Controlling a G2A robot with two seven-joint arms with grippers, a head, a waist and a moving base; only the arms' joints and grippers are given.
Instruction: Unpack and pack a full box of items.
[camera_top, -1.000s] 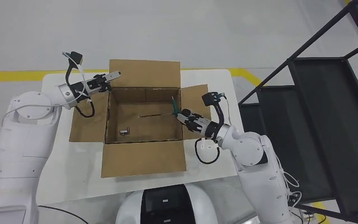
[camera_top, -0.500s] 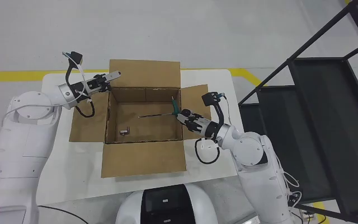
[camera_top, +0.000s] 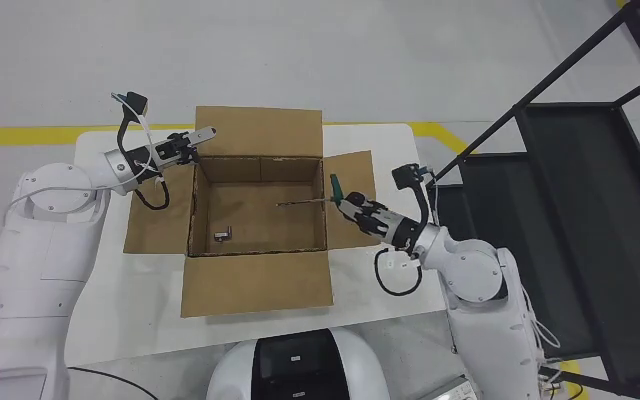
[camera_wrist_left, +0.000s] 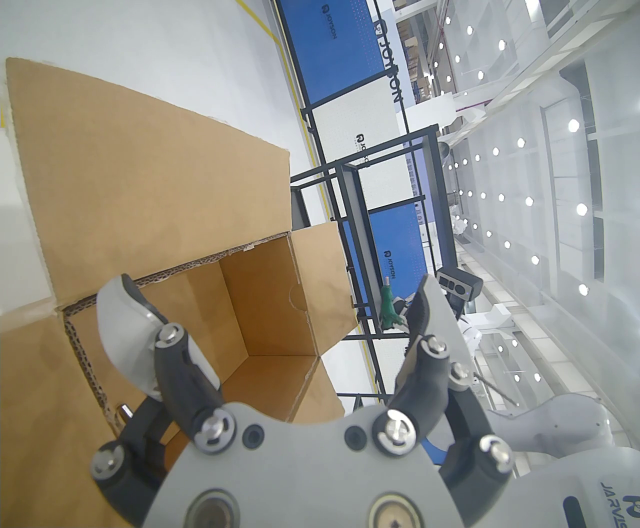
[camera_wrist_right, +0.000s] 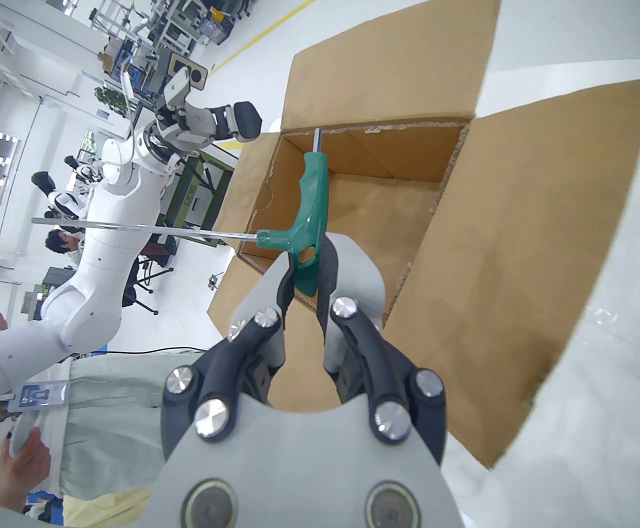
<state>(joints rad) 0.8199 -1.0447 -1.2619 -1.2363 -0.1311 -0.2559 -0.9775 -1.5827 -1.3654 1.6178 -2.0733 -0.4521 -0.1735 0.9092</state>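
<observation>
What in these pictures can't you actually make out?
- Top view: the small metal part on the floor of the box is too small to identify.
- Left wrist view: the tool is partly hidden behind a finger of the left gripper.
- Right wrist view: the box floor is largely blocked by its near wall, the tool and the right gripper.

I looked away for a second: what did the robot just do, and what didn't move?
The right gripper, shut on the green T-handle tool, drew it outward from the box wall to above the right flap. The left gripper stayed open at the box's far left corner; the small metal part stayed inside.
</observation>
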